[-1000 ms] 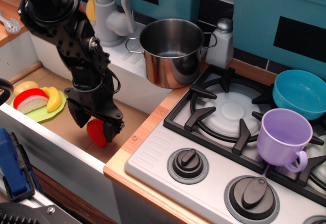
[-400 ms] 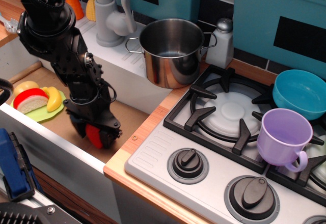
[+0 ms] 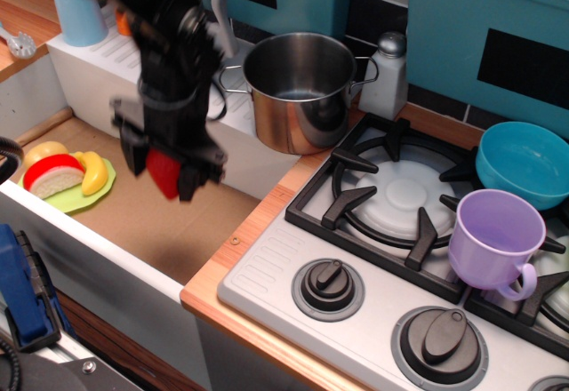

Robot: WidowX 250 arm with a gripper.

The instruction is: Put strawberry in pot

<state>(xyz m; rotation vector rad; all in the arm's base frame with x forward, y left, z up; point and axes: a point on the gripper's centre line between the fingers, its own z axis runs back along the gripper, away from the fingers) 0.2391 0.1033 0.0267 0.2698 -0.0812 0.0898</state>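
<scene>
The red strawberry (image 3: pixel 163 171) sits between the black fingers of my gripper (image 3: pixel 164 174), which is shut on it and holds it in the air above the brown sink floor. The arm is blurred from motion. The shiny steel pot (image 3: pixel 300 91) stands upright on the white ledge to the right of the gripper and further back, with its inside bare. The strawberry is lower than the pot's rim and well to its left.
A green plate (image 3: pixel 69 194) with a red-and-white slice (image 3: pixel 52 178) and a yellow toy lies at the sink's left. A grey tap (image 3: pixel 218 18) stands behind the arm. A lilac mug (image 3: pixel 493 240) and teal bowl (image 3: pixel 524 162) sit on the stove (image 3: pixel 391 187); a white shaker (image 3: pixel 386 73) is beside the pot.
The gripper closed on the strawberry down on the sink floor and has lifted it up and slightly back, toward the pot's height.
</scene>
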